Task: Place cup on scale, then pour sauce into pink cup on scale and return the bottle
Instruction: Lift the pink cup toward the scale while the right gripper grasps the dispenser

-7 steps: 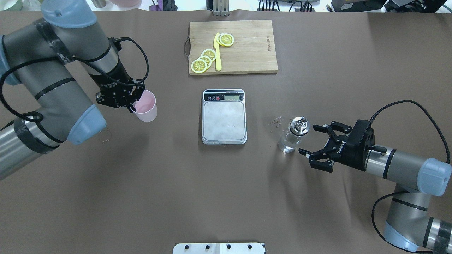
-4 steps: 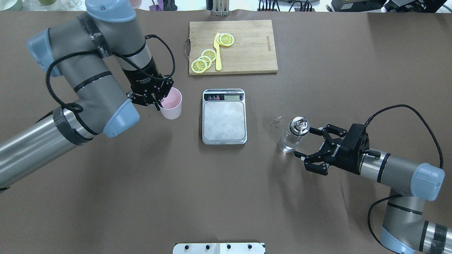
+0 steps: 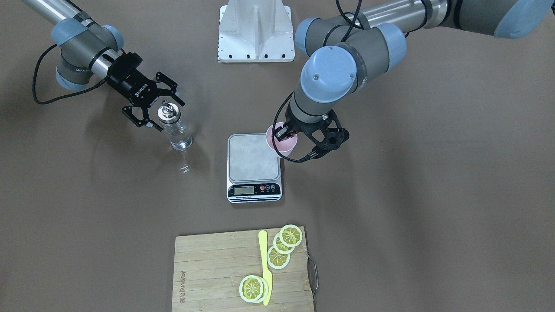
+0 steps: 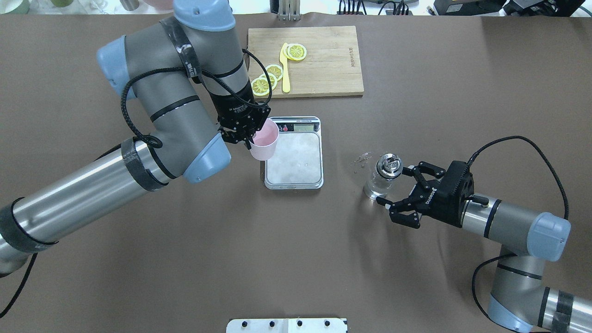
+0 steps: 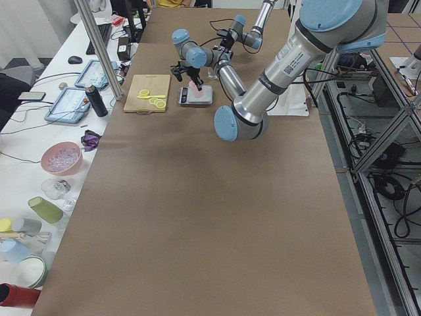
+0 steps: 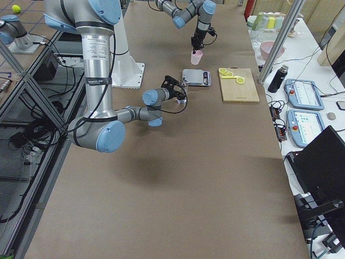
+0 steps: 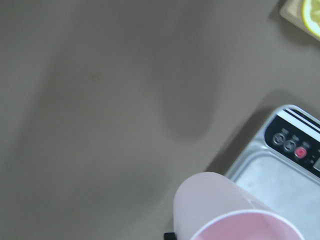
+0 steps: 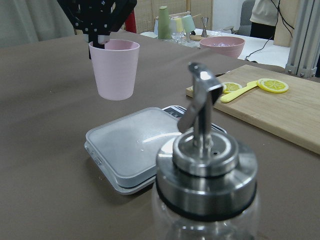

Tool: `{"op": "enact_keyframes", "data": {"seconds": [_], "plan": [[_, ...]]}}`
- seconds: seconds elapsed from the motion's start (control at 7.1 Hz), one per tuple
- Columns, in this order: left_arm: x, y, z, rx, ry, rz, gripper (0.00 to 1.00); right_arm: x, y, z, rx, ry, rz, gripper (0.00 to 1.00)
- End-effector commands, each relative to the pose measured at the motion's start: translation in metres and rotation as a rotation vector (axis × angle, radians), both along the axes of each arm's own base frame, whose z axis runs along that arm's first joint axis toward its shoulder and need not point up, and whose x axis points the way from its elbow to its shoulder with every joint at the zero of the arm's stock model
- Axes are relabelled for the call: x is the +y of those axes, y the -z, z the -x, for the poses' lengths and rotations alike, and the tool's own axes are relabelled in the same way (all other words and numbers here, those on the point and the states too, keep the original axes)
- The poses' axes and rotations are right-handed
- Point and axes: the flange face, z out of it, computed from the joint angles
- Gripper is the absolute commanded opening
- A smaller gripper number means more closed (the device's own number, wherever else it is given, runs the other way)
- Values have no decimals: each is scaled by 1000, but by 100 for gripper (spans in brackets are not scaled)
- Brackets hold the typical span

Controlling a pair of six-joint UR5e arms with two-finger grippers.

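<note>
My left gripper (image 4: 252, 135) is shut on the rim of the pale pink cup (image 4: 265, 140). It holds the cup upright in the air over the left edge of the scale (image 4: 293, 155), near its button end. The right wrist view shows the cup (image 8: 114, 67) hanging clear of the steel platform (image 8: 135, 147). My right gripper (image 4: 392, 186) is open, its fingers on either side of the glass bottle (image 4: 390, 165). The bottle stands on the table right of the scale with clear sauce (image 3: 180, 139) in it. Its silver pourer fills the right wrist view (image 8: 202, 150).
A wooden cutting board (image 4: 323, 60) with lemon slices and a yellow knife (image 4: 285, 69) lies behind the scale. A few small specks (image 4: 363, 158) lie on the table left of the bottle. A white mount plate (image 4: 286, 325) sits at the near edge.
My left arm has carried the cup rightward from the table's left side to the scale's left edge. My right gripper has moved closer, so its open fingers now flank the bottle.
</note>
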Motion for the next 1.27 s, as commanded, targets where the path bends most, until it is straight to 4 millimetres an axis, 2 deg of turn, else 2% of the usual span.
{"op": "enact_keyframes", "data": {"seconds": [0.0, 0.28, 0.85, 0.99, 1.13], "plan": [[0, 18, -14, 25, 0, -21, 0, 0, 2, 0, -5, 0, -2, 100], [-11, 8, -39, 40, 26, -98, 0, -5, 0, -4, 0, -11, -2, 100], [-5, 15, -48, 49, 16, -102, 0, -21, -4, -17, 3, -58, 4, 100], [5, 13, -60, 38, 7, -108, 0, -23, 1, -13, -8, -60, 3, 100], [7, 13, -62, 38, 4, -111, 0, -26, 6, -6, -19, -58, 6, 100]]}}
